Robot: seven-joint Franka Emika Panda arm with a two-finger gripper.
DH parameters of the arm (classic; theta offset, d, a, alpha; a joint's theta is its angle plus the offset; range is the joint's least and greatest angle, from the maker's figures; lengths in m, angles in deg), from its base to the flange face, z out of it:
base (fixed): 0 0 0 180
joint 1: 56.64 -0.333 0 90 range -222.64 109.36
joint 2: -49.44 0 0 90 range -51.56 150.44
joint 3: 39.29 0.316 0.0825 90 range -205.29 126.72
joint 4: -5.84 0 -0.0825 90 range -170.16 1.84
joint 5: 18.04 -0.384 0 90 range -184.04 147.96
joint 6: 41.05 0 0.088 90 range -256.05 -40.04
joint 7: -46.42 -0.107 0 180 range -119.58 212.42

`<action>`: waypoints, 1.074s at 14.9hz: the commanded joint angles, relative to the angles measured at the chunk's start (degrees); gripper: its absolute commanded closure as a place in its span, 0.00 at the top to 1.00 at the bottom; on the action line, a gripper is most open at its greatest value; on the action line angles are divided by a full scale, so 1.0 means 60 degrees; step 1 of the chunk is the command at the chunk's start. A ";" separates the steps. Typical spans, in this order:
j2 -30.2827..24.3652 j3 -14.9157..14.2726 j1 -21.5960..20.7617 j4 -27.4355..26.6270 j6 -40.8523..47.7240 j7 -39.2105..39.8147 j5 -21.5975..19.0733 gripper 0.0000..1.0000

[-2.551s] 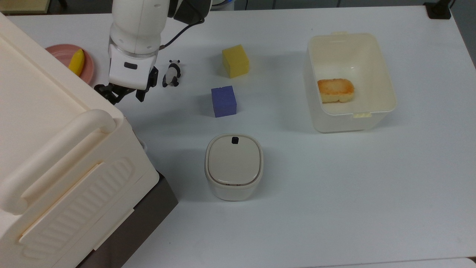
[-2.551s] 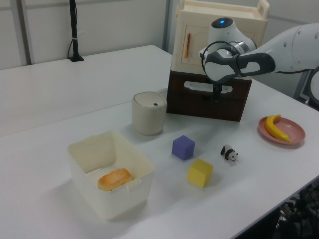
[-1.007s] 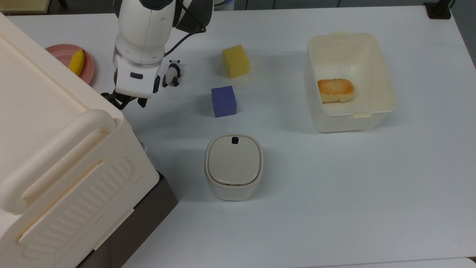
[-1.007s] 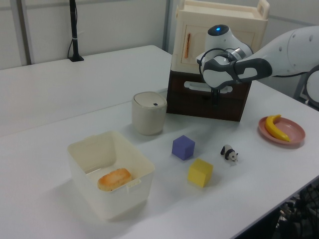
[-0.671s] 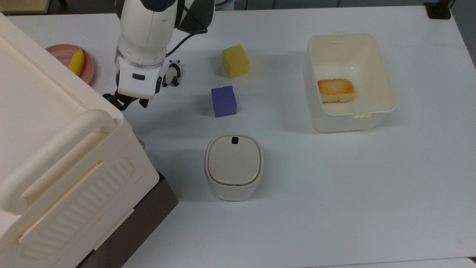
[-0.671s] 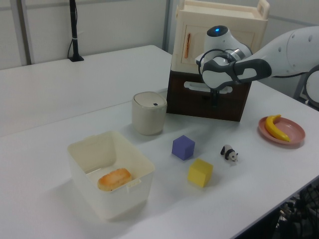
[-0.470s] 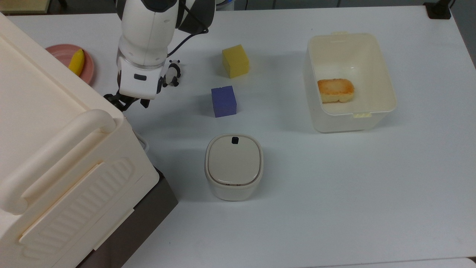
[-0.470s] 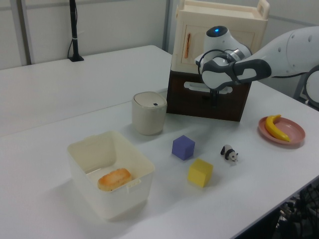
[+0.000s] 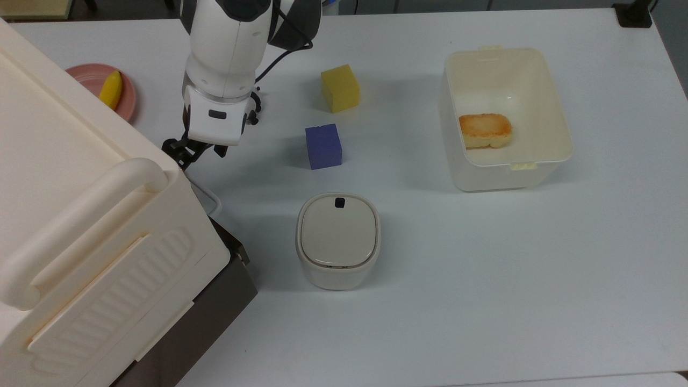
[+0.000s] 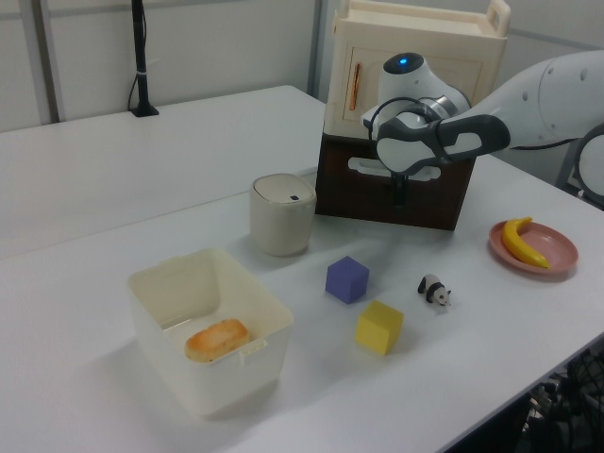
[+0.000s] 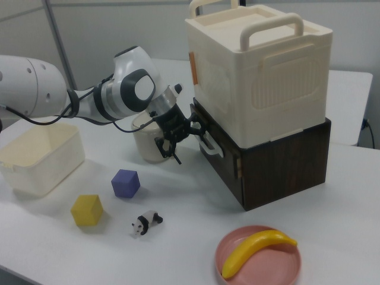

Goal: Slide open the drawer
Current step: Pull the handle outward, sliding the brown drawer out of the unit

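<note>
1. My end effector (image 11: 178, 138) sits at the front of the drawer (image 11: 222, 155), its fingers open at the thin white loop handle (image 11: 209, 144).
2. The drawer is the dark-brown bottom part of the big cream cabinet (image 11: 261, 71). In the right view its front stands slightly out from the brown body beside it.
3. In the top view the handle (image 9: 207, 196) shows as a white loop just past the cabinet's corner, and my end effector (image 9: 185, 151) is at the far end of that loop.
4. In the left view my end effector (image 10: 400, 195) hangs in front of the drawer face (image 10: 387, 193).
5. A small cream lidded bin (image 9: 337, 240) with a black button stands on the white worktop (image 9: 484, 279), near the drawer front.
6. A purple cube (image 9: 323, 146) and a yellow cube (image 9: 339, 87) lie beyond the bin, apart from each other.
7. A toy panda (image 11: 145, 222) lies near the cubes.
8. An open cream tub (image 9: 556, 118) holds a piece of toasted bread (image 9: 485, 129); it stands well apart from the cabinet.
9. A pink plate (image 11: 237, 249) carries a banana (image 11: 256, 249), by the cabinet's side.
</note>
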 commanded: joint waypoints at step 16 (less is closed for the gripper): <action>-0.0531 0.0635 -0.0135 -0.0461 0.1114 -0.0880 0.0164 1.00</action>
